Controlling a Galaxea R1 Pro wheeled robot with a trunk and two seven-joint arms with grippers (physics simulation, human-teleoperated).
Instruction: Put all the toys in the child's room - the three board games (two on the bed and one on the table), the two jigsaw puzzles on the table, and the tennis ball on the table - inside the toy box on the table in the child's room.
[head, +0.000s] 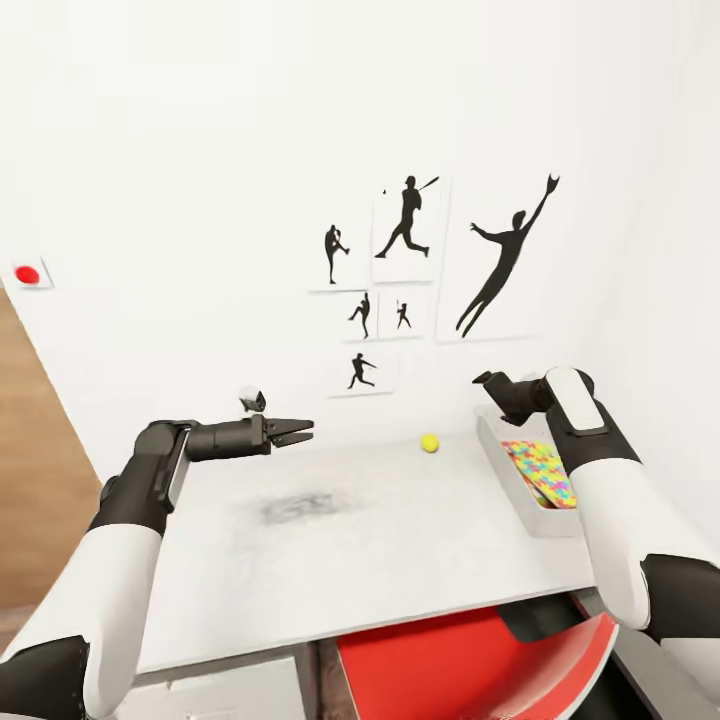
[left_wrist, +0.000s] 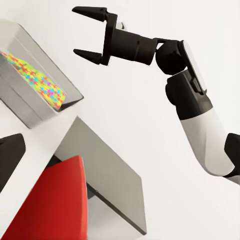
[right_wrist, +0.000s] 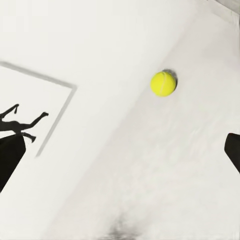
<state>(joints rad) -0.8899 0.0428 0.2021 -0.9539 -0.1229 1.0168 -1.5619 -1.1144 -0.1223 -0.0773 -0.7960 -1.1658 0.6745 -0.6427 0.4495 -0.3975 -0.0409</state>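
Right end effector (head: 487, 379) hovers above the far end of the toy box (head: 497, 447), its fingers spread and empty; the left wrist view shows the gap between them plainly. Left end effector (head: 303, 431) hangs over the far left part of the desk (head: 340, 540), fingers spread wide, holding nothing.

On the desk, the tennis ball (head: 429, 442) sits near the wall, just beside the toy box and between the two arms. One jigsaw puzzle (head: 540, 470) already lies tilted inside the box.

By my reading, the ball is the step in hand, and the right arm is the closer one. To do it well, the arm should come down over the ball from above, with the fingers straddling it evenly, and close gently so it does not squirt away toward the wall. A round thing rolls at a nudge, so the fingertips should not brush it before they close. Once lifted, the carry to the box is short; release low over the puzzle, so it does not bounce out.
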